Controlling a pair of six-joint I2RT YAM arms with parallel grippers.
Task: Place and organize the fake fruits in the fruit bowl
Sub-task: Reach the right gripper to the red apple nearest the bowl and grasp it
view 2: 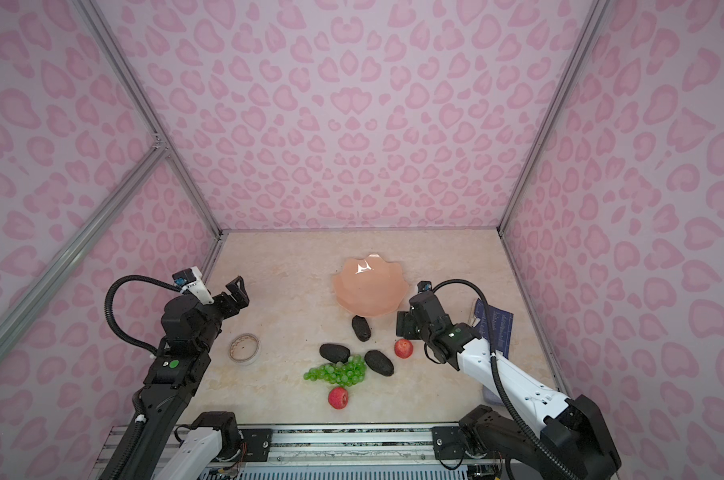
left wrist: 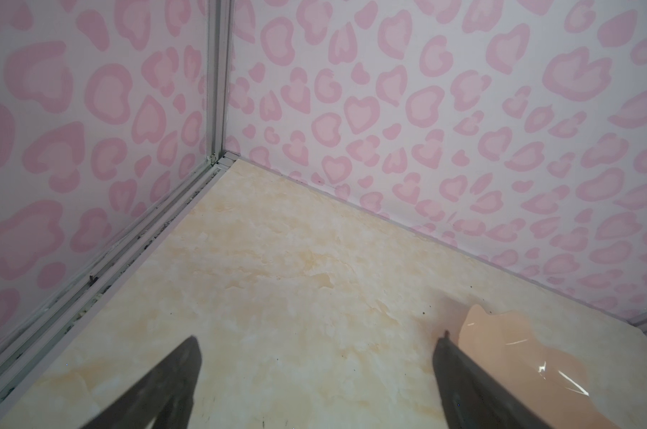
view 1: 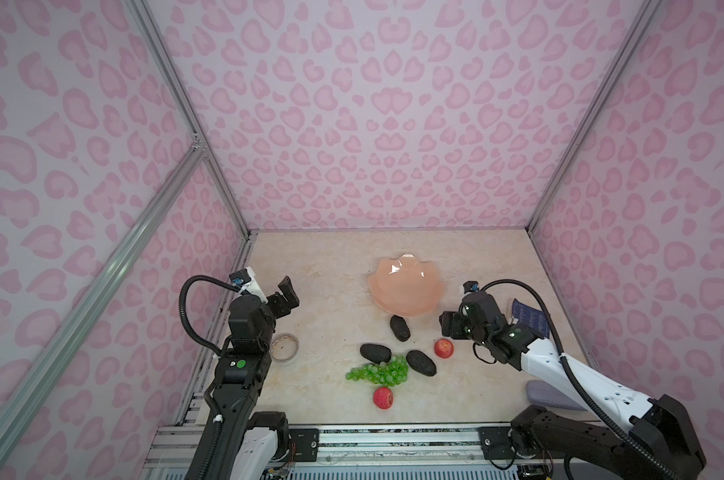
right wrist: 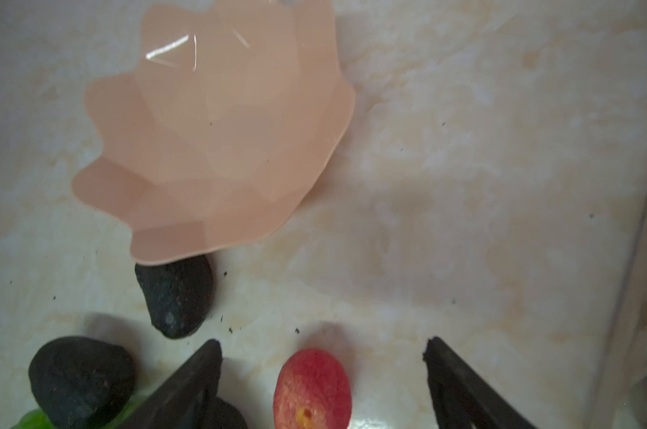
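Right wrist view: your right gripper (right wrist: 322,344) hovers with jaws apart over the red apple (right wrist: 312,390), which shows between them untouched, lined up, I judge, for a first pick. Note the fruit bowl (right wrist: 221,148) sits empty toward the bench's far edge, with the grapes (view 1: 379,374) and second apple (view 1: 383,397) nearer the front edge. Your left gripper (left wrist: 318,337), jaws apart and empty, hangs by the left edge, out of the way

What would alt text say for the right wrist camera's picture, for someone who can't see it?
The right arm's open black claw frames a small red apple on the cream marbled table. Beyond sits an empty glossy peach-pink scalloped bowl, with a black rough-skinned oval by its rim.
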